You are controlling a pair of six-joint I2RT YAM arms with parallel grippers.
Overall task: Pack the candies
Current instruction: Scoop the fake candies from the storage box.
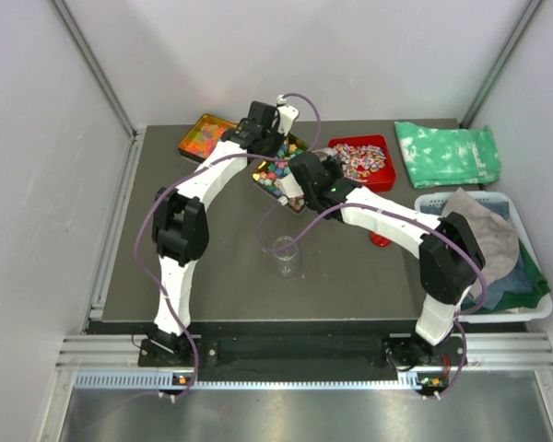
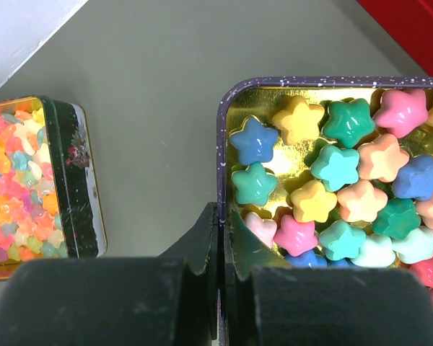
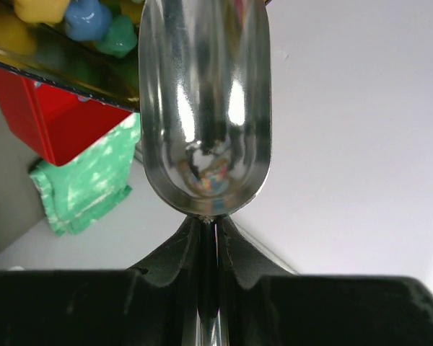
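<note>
The candies [image 2: 339, 166] are small star-shaped sweets in pink, blue, green, yellow and peach. They fill a gold-lined purple tin [image 2: 220, 144] at the back middle of the table [image 1: 275, 173]. My left gripper [image 2: 222, 216] is shut on the tin's left rim, one finger inside and one outside. My right gripper [image 3: 209, 223] is shut on the handle of a shiny metal scoop [image 3: 206, 101]. The scoop's bowl holds nothing and points toward the tin [image 3: 58, 68], where a few candies [image 3: 94, 21] show at the edge. In the top view the right gripper [image 1: 300, 182] is at the tin's right side.
A clear glass cup [image 1: 284, 253] stands in front of the tin. A green tin of gummy sweets [image 2: 29, 180] lies to the left [image 1: 203, 136]. A red tray [image 1: 364, 158] of striped sweets, a green cloth [image 1: 447, 152] and a white basket [image 1: 525, 308] of cloths are on the right.
</note>
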